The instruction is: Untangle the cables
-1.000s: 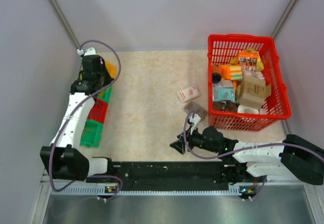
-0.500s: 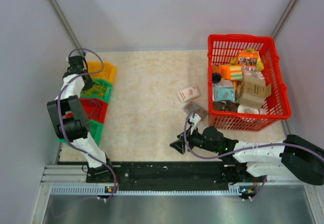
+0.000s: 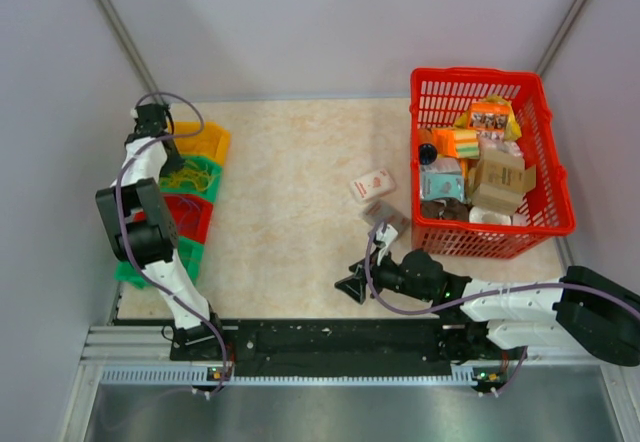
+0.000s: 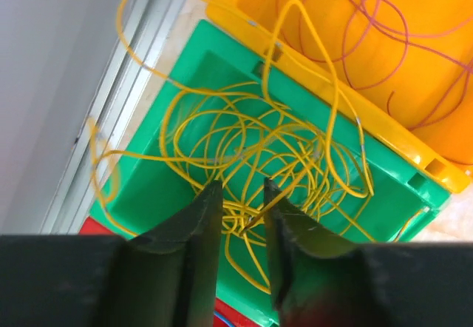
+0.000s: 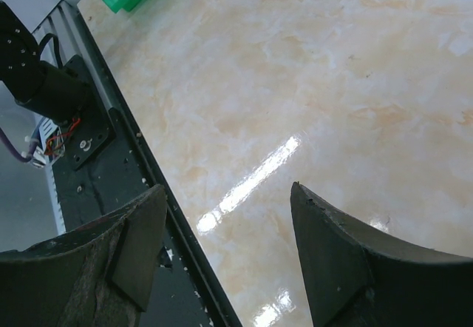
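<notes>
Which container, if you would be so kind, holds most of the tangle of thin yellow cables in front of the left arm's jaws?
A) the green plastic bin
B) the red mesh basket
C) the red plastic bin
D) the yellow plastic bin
A: in the left wrist view the tangle of thin yellow cables lies mostly inside the green plastic bin, with a few loops spilling over its rim.

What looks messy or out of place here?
The yellow cable is one big snarl in the green bin. Some loops hang out over its rim on the wall side, and one climbs over the edge of the yellow bin. A small box also lies on the table, outside the red basket.
</notes>
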`<control>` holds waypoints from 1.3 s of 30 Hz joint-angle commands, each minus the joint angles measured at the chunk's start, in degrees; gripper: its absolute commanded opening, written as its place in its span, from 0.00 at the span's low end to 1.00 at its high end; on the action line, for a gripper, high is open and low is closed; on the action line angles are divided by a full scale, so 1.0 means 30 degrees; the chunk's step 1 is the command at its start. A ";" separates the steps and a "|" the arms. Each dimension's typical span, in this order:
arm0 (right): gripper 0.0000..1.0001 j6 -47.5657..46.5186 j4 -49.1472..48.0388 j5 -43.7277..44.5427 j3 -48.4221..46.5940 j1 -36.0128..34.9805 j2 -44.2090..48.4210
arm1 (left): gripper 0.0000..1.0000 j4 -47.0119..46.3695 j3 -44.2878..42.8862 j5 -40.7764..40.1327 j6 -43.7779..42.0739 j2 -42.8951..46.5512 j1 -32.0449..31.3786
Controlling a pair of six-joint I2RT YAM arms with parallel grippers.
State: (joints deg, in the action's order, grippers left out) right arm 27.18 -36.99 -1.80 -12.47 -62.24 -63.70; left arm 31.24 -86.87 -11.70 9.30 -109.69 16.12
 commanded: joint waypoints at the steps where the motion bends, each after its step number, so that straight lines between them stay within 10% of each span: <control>1: 0.67 -0.0007 -0.0823 -0.0161 0.0143 -0.0143 0.0316 | 0.42 0.1214 -0.1336 -0.1838 0.1671 0.0935 0.0135; 13: 0.67 -0.0591 0.4147 0.0540 -0.3191 -0.0260 -0.0183 | 0.58 -0.0444 0.3693 0.5242 0.4319 1.0244 -0.3515; 19: 0.68 -0.1412 1.0830 0.2884 -0.7645 -0.0348 0.1338 | 0.66 -0.1156 0.6103 -0.0718 0.3231 1.5230 -0.6724; 27: 0.68 -0.1326 1.4027 0.3296 -0.9932 -0.0348 0.3187 | 0.58 -0.1187 0.5636 0.3540 0.3725 1.4972 -0.4231; 32: 0.68 -0.1149 1.5082 0.3501 -1.0433 -0.0348 0.4181 | 0.29 -0.2357 0.7129 0.3346 0.4253 1.5147 -0.4202; 39: 0.69 -0.1179 1.5876 0.3970 -1.0346 -0.0348 0.4681 | 0.94 -0.2303 0.7017 0.9439 0.3378 1.1728 -0.6213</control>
State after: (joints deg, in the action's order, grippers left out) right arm 23.66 8.95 8.43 -41.06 -62.85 -50.87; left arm 26.39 -65.12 6.85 21.12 -67.64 2.48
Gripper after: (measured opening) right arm 0.687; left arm 0.808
